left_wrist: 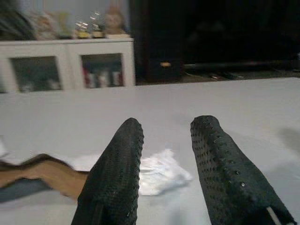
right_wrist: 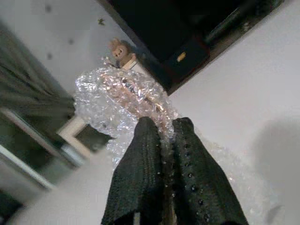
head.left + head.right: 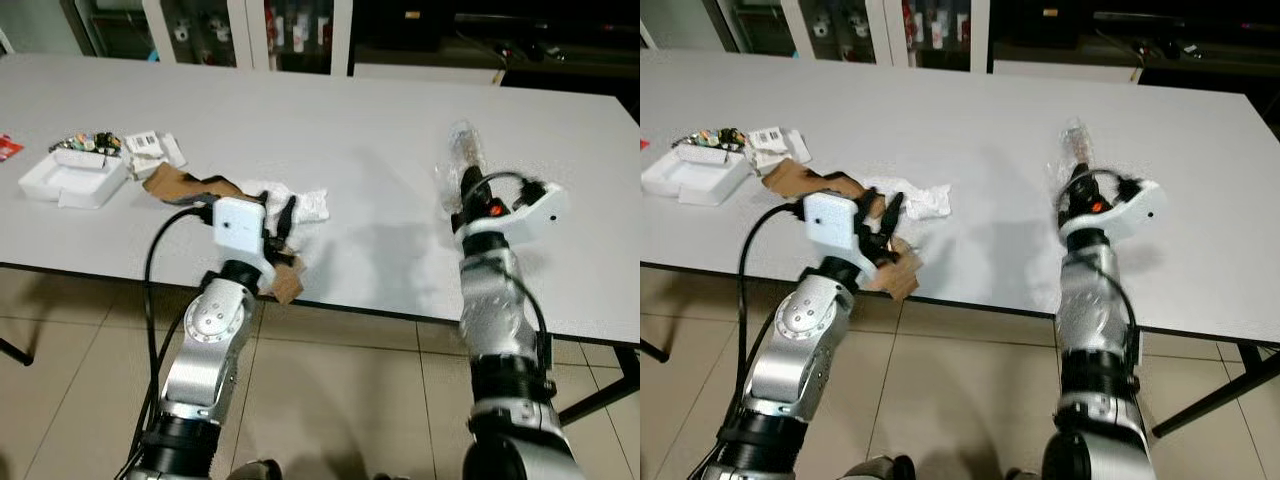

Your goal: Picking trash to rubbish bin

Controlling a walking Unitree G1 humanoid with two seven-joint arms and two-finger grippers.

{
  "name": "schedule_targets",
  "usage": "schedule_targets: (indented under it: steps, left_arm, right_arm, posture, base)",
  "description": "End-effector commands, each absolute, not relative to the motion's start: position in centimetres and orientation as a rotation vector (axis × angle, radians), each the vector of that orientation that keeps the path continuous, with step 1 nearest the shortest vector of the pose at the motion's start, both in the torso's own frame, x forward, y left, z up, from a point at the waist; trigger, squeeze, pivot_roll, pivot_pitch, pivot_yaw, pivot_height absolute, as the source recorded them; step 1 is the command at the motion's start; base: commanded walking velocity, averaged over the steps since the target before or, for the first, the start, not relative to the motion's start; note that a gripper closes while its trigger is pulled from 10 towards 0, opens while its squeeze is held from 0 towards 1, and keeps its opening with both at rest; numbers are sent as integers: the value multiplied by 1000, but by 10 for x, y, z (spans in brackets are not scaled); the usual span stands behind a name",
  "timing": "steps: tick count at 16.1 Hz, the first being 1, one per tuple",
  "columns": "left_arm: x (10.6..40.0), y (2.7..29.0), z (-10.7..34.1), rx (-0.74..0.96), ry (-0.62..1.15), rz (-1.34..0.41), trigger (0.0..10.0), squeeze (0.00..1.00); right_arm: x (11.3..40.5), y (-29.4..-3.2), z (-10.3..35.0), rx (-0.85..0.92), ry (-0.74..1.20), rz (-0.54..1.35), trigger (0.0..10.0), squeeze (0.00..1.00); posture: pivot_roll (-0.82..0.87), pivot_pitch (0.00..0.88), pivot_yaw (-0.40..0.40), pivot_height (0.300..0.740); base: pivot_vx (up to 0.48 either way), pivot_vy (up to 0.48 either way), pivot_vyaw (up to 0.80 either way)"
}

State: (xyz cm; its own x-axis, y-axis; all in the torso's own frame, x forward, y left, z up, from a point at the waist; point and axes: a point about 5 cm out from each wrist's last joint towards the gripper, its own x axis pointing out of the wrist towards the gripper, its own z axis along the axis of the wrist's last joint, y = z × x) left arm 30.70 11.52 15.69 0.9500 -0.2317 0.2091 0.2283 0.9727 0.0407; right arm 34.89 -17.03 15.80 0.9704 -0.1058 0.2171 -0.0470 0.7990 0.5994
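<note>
Right wrist view gives me the clearest look: my right pincer [image 2: 164, 140] is clenched on a crumpled wad of clear bubble wrap [image 2: 119, 98], shiny and puffed out just beyond the fingertips, held well above the grey counter [image 3: 330, 130]. My left pincer [image 1: 166, 154] is released, fingers spread, near the counter's front edge. Just ahead of it lie a scrunched white tissue [image 1: 157, 171] and, beside that, a torn strip of brown cardboard [image 1: 44, 173].
</note>
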Motion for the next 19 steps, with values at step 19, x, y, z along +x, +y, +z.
schedule_targets:
  steps: [19]
  left_arm:
    - [313,109,137,112,-235,-183,10000,0]
  right_arm:
    - [332,-154,126,180,-186,-15,10000,0]
  posture:
    - [-13,9,15,740]
  base:
    - [0,0,0]
